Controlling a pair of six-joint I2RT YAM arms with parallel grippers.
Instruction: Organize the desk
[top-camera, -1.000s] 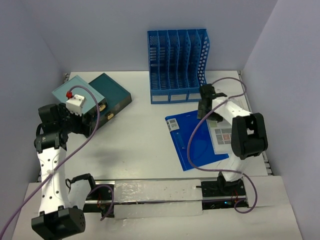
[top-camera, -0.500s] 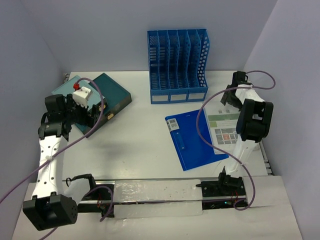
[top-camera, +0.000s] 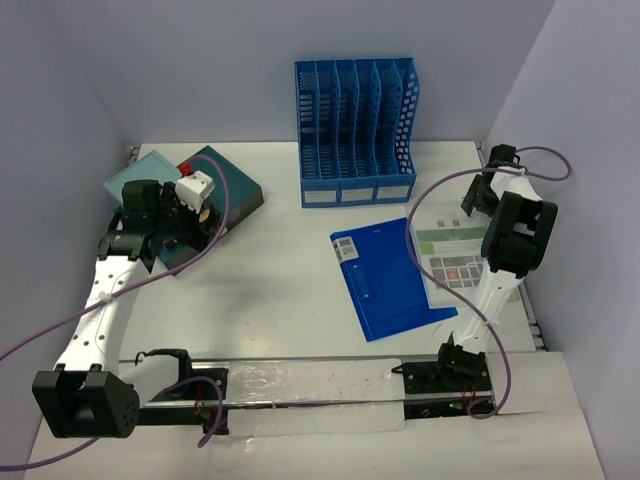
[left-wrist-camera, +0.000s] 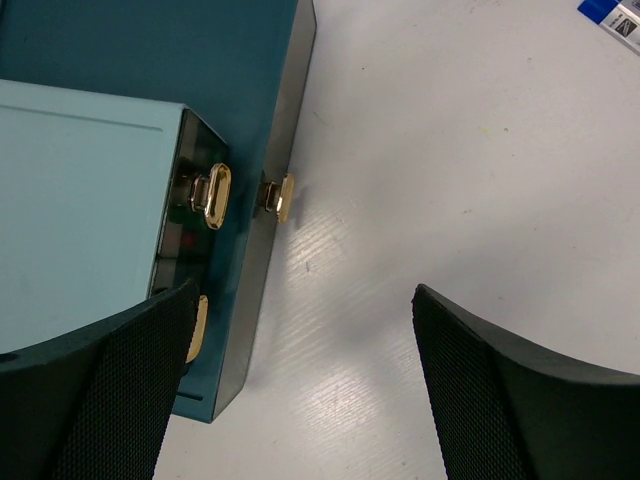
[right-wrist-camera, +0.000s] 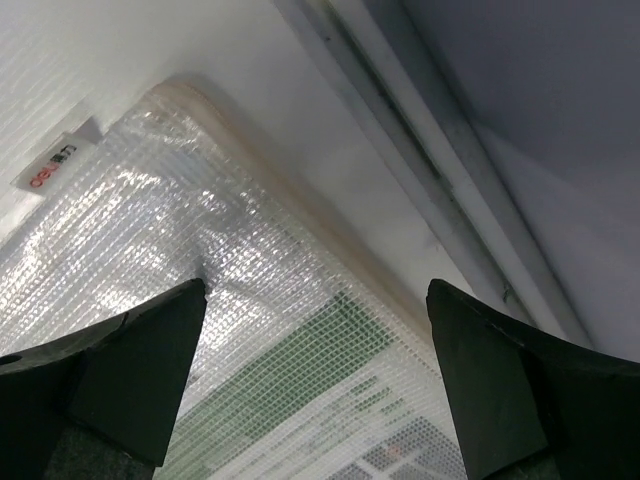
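Top external view: the desk (top-camera: 280, 290) fills the enclosure floor. It looks rigid and fixed, with nothing to grip, so only its items move. Left gripper (left-wrist-camera: 300, 330) hangs spread over the teal box (left-wrist-camera: 100, 200) edge, far left. Right gripper (right-wrist-camera: 315, 320) is spread over a probably slippery mesh pouch (right-wrist-camera: 220, 290), far right.
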